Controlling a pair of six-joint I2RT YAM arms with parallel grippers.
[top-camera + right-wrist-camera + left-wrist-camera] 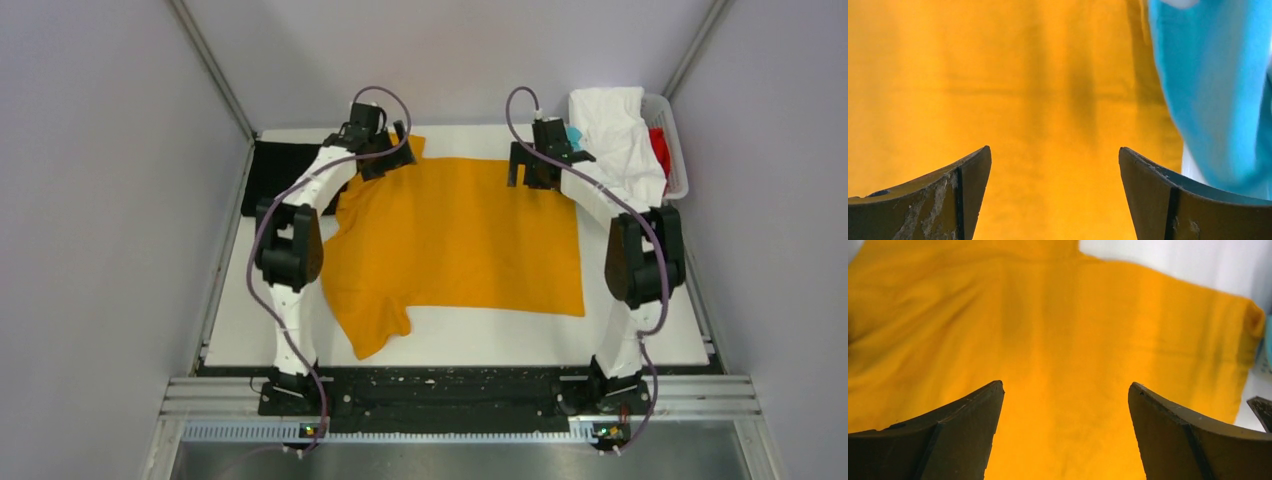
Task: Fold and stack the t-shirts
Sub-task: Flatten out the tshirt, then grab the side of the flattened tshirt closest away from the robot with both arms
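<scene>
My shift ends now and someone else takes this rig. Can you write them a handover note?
Left gripper open, empty, over far-left corner of the orange shirt.
Right gripper open over its far edge, empty.
Orange shirt spread on the table, unfolded.
Black shirt flat at far left, seemingly folded.
White shirt, red shirt, teal shirt heaped at the basket, far right.
Remaining: fold and stack orange, then those three.

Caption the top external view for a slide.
Left pincer and right pincer, both open, over the far edge of the mustard-orange t-shirt; black t-shirt left, basket right.
</scene>
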